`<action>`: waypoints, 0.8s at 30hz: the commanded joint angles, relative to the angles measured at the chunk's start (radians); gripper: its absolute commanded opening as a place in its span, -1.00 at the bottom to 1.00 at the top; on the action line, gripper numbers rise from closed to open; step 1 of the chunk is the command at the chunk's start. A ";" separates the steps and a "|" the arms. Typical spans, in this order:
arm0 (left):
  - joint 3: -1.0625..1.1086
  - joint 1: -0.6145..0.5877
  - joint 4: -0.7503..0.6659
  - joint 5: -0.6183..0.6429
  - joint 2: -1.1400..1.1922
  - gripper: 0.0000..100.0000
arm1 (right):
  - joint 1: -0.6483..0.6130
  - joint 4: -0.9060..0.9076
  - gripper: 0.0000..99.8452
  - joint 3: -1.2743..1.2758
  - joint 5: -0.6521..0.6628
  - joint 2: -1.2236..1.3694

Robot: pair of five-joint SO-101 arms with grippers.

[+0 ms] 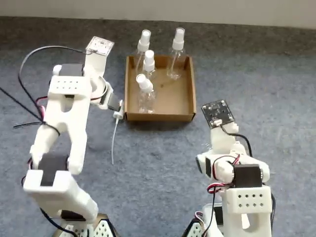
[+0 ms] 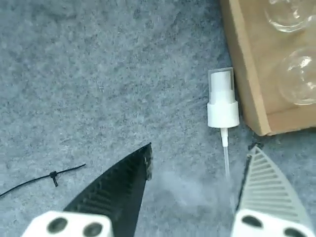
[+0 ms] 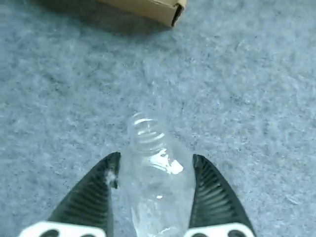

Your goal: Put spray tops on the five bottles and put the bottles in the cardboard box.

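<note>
White arms [image 1: 64, 113] carry black servos [image 1: 247, 174], red-black cables [image 1: 216, 187]; right tool's [image 3: 156, 157] fingers [image 3: 89, 197] are ribbed black.

Five bottles are counted. Four are capped and stand in the single cardboard box [image 1: 183, 108]. The first capped bottle [image 1: 143, 44] is at its far left corner and the second capped bottle [image 1: 148, 64] is just in front of that. The third capped bottle [image 1: 145, 94] is by the left wall toward the near edge, and the fourth capped bottle [image 1: 176, 54] is at the far right corner. One uncapped bottle [image 3: 154, 187] is gripped by the right gripper [image 3: 157, 158].

Five spray tops are tallied: four fitted, and one loose spray top [image 2: 222, 106] laid on the worktop [image 1: 276, 74] beside the box's near left corner.

Two grippers are counted, the other being the left gripper [image 2: 201, 147], with its fingers [image 2: 123, 182] spread. One thin black tie [image 2: 53, 175] is seen.
</note>
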 commanded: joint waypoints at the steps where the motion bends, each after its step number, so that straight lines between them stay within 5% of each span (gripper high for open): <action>1: -0.154 0.013 0.000 -0.003 0.117 -0.43 | -0.015 -0.016 -0.99 -0.008 -0.015 -0.024; 24: -0.311 0.028 -0.077 -0.002 0.421 -0.43 | -0.018 -0.021 -0.99 -0.002 -0.015 -0.024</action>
